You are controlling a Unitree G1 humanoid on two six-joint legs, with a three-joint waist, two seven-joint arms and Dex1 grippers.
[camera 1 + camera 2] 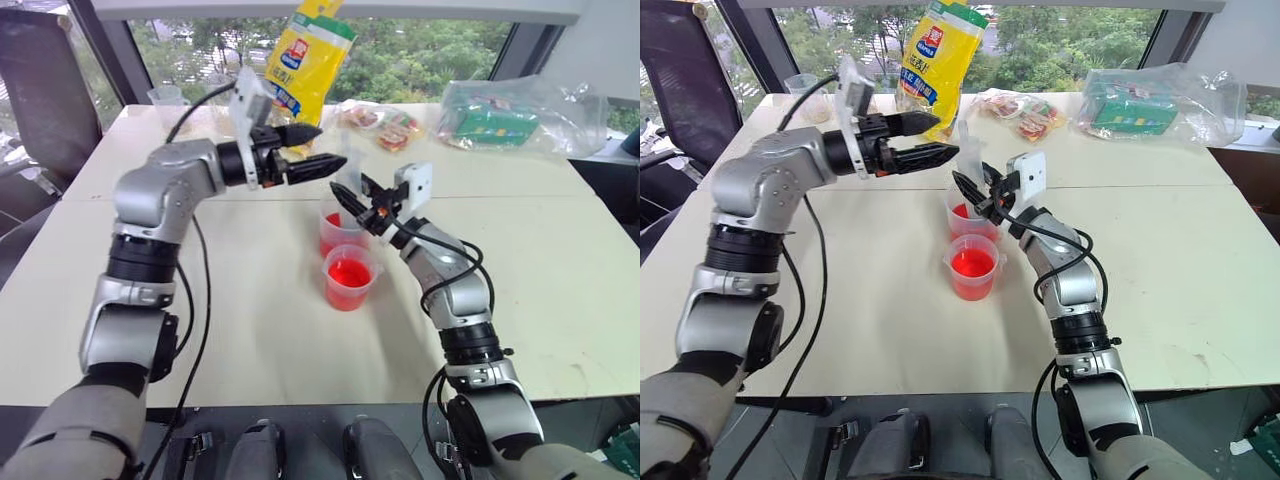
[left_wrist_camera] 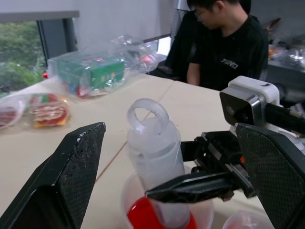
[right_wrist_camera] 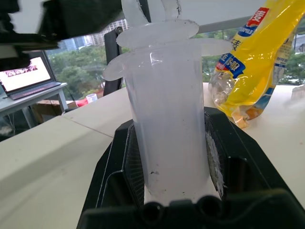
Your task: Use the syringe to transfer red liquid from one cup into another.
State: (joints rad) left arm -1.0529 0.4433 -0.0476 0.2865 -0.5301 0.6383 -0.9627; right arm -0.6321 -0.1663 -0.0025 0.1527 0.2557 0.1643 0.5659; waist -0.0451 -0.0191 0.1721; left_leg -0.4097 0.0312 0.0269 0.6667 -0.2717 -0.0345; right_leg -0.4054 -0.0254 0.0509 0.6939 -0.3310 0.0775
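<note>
yellow bag (image 1: 305, 60) | bagged green box (image 1: 490, 120) | snack packets (image 1: 385, 125) | seated person (image 2: 228, 43)

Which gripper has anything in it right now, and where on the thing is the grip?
The right gripper holds the syringe by its barrel, tip down in a cup. The left gripper is open and holds nothing.

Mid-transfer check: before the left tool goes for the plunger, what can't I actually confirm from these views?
- Syringe tip: below the far cup rim, hidden by the barrel and the right tool; whether it sits in the liquid cannot be told.
- Fill inside the barrel: frosted wall in the right wrist view, no level readable.
- Far cup's liquid level: head views blocked by the right tool.
- Near cup: cut off by the left wrist view's edge.
- Plunger ring versus left tool: gap not judgeable.
</note>
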